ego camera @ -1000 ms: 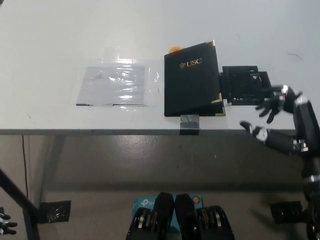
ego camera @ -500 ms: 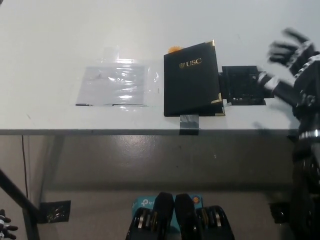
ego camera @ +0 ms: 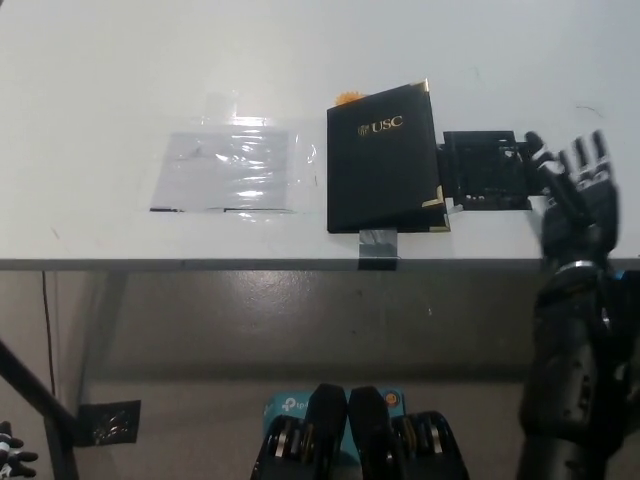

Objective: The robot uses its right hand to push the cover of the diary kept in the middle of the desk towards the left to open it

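Observation:
A black diary [ego camera: 384,160] with gold corners and gold "USC" lettering lies closed in the middle of the white desk [ego camera: 130,80]. Grey tape [ego camera: 377,243] holds its near edge at the desk front. My black right hand [ego camera: 575,195] is raised at the desk's right front edge, fingers spread and open, about a hand's width right of the diary and not touching it. My black left hand [ego camera: 10,455] hangs low at the bottom left, below the desk; only its fingertips show.
A black square pad [ego camera: 485,170] lies against the diary's right side, between it and my right hand. A clear plastic sheet [ego camera: 225,170] lies taped left of the diary. A small orange object [ego camera: 347,98] peeks out behind the diary's far edge.
My right hand moved sideways over the desk's right side, came down a little, and now stands upright at the desk's right front edge with fingers spread. The diary has not moved.

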Controlling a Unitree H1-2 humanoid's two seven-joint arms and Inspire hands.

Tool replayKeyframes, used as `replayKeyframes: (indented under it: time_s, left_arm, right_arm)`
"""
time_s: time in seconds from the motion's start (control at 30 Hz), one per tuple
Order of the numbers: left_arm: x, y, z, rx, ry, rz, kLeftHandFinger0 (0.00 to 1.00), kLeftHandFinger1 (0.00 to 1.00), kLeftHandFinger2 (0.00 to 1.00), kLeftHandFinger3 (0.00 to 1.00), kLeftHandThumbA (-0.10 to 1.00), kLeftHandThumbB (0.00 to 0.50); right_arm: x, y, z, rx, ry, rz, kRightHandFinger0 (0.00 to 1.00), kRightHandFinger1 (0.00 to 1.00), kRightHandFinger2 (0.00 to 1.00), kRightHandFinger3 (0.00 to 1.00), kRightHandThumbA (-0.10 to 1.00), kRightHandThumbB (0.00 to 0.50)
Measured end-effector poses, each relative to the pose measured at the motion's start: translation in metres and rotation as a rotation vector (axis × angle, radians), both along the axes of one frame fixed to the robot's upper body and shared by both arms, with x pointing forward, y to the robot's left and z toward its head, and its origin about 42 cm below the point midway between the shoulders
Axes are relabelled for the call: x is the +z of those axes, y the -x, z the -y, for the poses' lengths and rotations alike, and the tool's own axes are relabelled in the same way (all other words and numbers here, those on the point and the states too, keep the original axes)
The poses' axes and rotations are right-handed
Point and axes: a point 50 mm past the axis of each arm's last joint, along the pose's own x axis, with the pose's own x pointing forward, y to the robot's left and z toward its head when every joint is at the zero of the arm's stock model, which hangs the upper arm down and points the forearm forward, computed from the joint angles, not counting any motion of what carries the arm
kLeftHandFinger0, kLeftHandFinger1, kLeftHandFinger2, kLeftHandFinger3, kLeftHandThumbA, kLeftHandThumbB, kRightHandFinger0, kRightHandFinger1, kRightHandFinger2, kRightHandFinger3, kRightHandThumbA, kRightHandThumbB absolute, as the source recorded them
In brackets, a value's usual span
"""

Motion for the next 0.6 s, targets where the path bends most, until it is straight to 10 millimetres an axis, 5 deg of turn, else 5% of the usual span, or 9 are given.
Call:
replayKeyframes:
  time_s: [0.27,0.6]
  left_arm:
    - [0.001,-0.001,0.001,-0.003,0.000,0.004,0.41,0.43,0.22,0.31,0.51,0.500]
    - [0.001,0.000,0.001,-0.002,0.003,0.007,0.38,0.41,0.20,0.30,0.50,0.500]
  right_arm:
    - [-0.015,-0.002,-0.041,0.079,-0.126,-0.052,1.00,1.00,1.00,1.00,1.00,0.236]
    - [-0.026,-0.003,-0.064,0.160,-0.125,-0.049,1.00,1.00,1.00,1.00,1.00,0.247]
